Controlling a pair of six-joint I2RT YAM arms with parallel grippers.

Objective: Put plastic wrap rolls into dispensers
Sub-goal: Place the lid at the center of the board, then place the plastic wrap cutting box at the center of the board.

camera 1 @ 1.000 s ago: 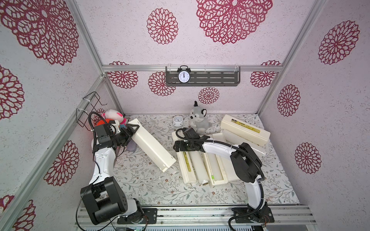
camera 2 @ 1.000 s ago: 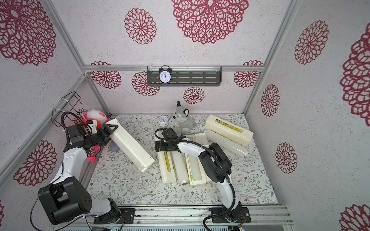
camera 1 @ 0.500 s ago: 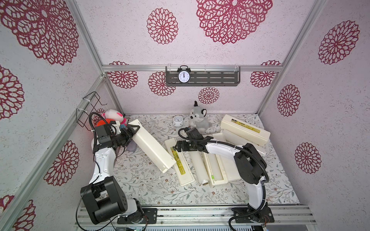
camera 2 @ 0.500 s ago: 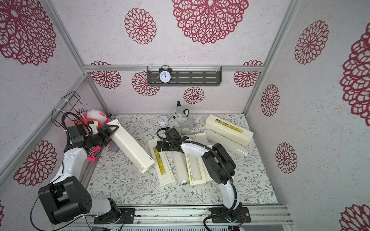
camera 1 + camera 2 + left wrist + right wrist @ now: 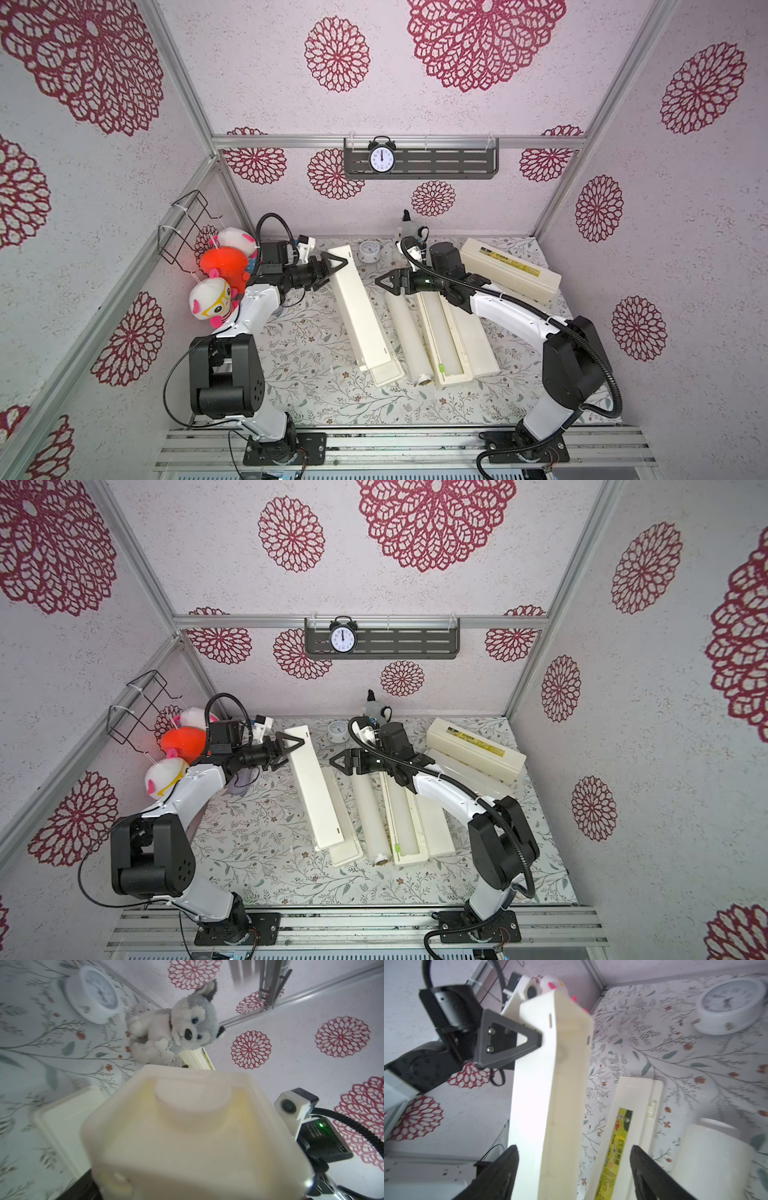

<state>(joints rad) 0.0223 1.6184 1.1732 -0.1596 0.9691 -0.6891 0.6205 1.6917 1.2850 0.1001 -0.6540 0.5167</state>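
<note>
My left gripper [image 5: 337, 266] is shut on the far end of a long cream dispenser [image 5: 358, 309], which it holds tilted up off the table. That box end fills the left wrist view [image 5: 187, 1136]. A labelled lid [image 5: 633, 1105] lies flat under the box. My right gripper [image 5: 380, 283] hovers open and empty just right of it, fingers [image 5: 506, 1167] wide apart. A plastic wrap roll [image 5: 405, 332] lies on the table beside an open dispenser [image 5: 452, 345] with a green slider. A closed dispenser [image 5: 511, 270] rests at the back right.
A small white clock [image 5: 368, 251] and a husky plush [image 5: 409, 228] stand at the back of the table. Plush toys [image 5: 220, 266] and a wire basket [image 5: 187, 224] hang on the left wall. A shelf with a black clock [image 5: 382, 160] is on the back wall.
The left gripper swung the held dispenser right until it lies over the labelled lid, which slid left. The right gripper drew back from the lid, and its jaws narrowed slightly.
</note>
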